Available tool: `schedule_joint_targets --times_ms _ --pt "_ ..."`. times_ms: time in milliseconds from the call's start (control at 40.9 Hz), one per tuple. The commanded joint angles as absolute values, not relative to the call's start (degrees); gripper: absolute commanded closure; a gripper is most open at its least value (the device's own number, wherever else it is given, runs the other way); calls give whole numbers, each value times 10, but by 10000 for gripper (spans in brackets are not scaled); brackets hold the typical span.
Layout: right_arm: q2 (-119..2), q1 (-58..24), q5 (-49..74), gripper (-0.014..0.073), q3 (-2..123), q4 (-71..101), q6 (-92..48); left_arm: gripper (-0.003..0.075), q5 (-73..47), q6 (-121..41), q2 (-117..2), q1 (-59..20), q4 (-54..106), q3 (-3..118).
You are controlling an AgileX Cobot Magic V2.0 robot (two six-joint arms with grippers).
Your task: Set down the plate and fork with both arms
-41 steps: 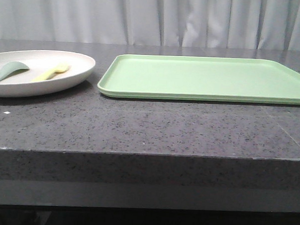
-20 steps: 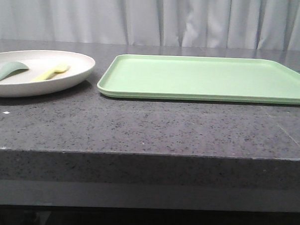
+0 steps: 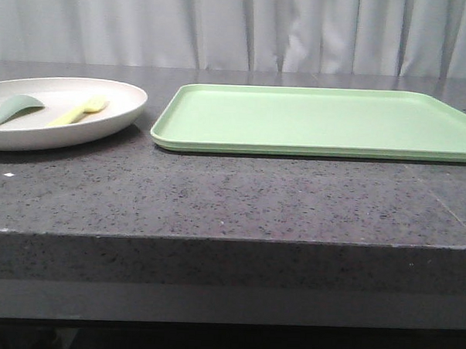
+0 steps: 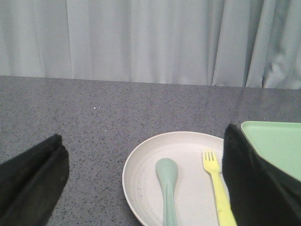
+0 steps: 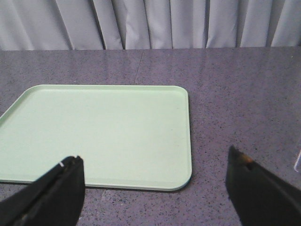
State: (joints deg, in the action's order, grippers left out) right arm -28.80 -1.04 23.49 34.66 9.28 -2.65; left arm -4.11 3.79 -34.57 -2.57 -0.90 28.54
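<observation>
Left pincer (image 4: pixel 141 188) agape away from plate (image 4: pixel 141 165); fork (image 4: pixel 217 188) on plate.

A: Which colour has the plate (image 3: pixel 33 139)?

B: It is off-white, a pale beige. On it the fork (image 3: pixel 79 112) is pale yellow, and to the left of the fork the spoon (image 3: pixel 14 109) is a dull grey-green.

A: And the tray (image 3: pixel 320 120) on the right?

B: Light green, plain, without any pattern.

A: The table (image 3: pixel 232 198)?

B: Dark grey, with small speckles of black and white, like stone. Its near edge has a lighter grey band below.

A: What is at the far side?

B: A curtain (image 3: pixel 239 28), pale grey-white, with soft vertical folds.

A: The left gripper (image 4: pixel 141 183) and the right gripper (image 5: pixel 153 190)?

B: Their fingers are black in both wrist views.
</observation>
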Motion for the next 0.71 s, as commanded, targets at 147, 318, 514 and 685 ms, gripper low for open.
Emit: schedule_joint_targets --times_ms 147,318,514,685 --pt "-293 -8 191 -42 368 93 -29 101 -182 38 -484 -25 -14 476" --pt "-293 -8 191 -42 368 93 -29 101 -334 38 -611 -25 -24 616" --pt "-293 -8 192 -42 368 93 -29 101 -440 40 -718 -24 -27 726" --pt "-293 -8 192 -42 368 93 -29 101 -522 64 -801 1 -36 802"
